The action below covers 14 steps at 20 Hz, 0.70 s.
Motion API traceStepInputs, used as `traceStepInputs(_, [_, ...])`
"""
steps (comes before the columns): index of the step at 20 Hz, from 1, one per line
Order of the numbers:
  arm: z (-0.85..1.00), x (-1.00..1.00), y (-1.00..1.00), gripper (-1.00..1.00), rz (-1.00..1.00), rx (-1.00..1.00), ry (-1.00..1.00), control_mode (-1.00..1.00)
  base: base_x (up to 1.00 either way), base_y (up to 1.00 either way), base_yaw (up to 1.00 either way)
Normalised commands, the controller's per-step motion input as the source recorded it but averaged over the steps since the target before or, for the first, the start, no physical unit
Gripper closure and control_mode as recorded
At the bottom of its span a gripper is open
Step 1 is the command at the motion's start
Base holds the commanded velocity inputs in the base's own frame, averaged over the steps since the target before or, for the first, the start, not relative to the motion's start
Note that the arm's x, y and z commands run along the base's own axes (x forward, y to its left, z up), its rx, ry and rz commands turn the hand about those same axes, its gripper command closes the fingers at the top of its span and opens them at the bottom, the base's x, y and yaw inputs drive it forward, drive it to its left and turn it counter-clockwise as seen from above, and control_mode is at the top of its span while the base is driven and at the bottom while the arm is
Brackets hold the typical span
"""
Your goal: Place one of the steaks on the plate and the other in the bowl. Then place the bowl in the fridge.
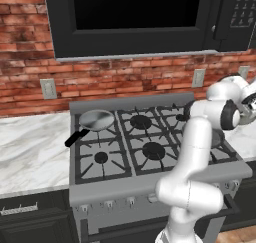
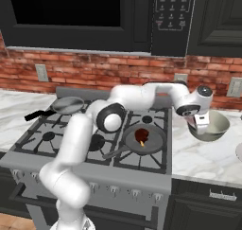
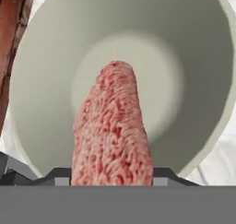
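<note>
Steak, held upright between the fingers of the gripper and hanging directly over the hollow of the bowl; the jaws are clamped on its lower end, one dark tip showing at each side in the hand view. In the right base view the gripper sits just above the bowl, which stands on the marble surface just beside the right edge of the stove. A second steak lies in the frying pan on the front right burner; another frying pan rests on the rear left burner. A white rim at the far right edge of that view may be the plate, but too little shows to tell.

Step in hand, as judged: releasing this steak into the bowl. Done well, the meat would be lowered until its free end is near the bowl's floor, kept centred over the flat bottom and away from the sloping wall, and only then let go, so it falls flat inside rather than draping on the rim.

Materials: the steak is pinkish-red, coarsely grained with pale flecks, tongue-shaped and probably soft and limp. The bowl is smooth, round, deep, cream inside and duller outside, with a thin rim. The surface is veined white marble; the pans are grey and matte, the grates dark and ribbed.
</note>
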Motion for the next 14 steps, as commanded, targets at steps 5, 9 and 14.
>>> traceStepInputs(5, [-0.07, 0.29, -0.02, -1.0, -0.1, 0.11, -0.05, -1.0, 0.0, 0.0, 0.0])
traceStepInputs(9, [-0.06, 0.07, -0.02, -1.0, -0.13, 0.07, -0.09, -1.0, 0.0, 0.0, 0.0])
traceStepInputs(14, [-0.1, 0.0, -0.01, -1.0, -0.15, 0.07, -0.11, -1.0, 0.0, 0.0, 0.0])
